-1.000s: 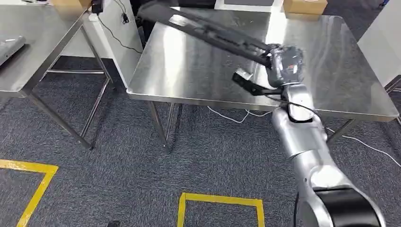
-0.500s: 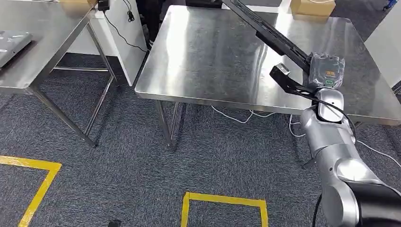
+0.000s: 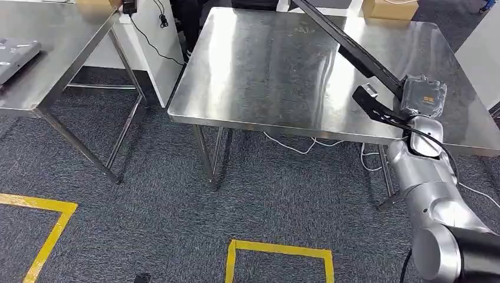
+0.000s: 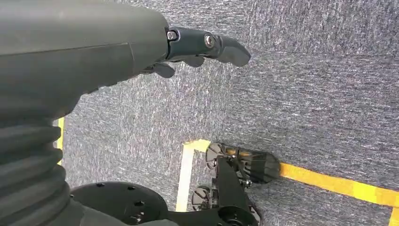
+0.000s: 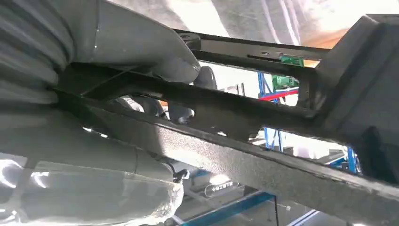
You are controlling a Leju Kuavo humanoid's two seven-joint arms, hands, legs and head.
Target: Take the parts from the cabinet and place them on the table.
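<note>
A long black metal frame part (image 3: 354, 53) stretches slantwise above the steel table (image 3: 265, 71), from the far edge toward the near right corner. My right hand (image 3: 423, 95) grips its near end, over the table's right side. In the right wrist view the grey thumb of the right hand (image 5: 141, 42) lies across the part's black bars (image 5: 263, 165). My left hand (image 4: 94, 52) hangs over the carpet with its dark fingers (image 4: 221, 44) stretched out and nothing in them.
A second steel table (image 3: 53, 53) stands to the left with a grey flat device (image 3: 15, 50) on it. A cardboard box (image 3: 389, 9) sits at the main table's far edge. White cables (image 3: 306, 144) trail under the table. Yellow tape (image 3: 277, 250) marks the carpet.
The camera has swung a little, shifting the whole scene. My right hand has carried the black part rightward, from the table's middle to near its right front corner.
</note>
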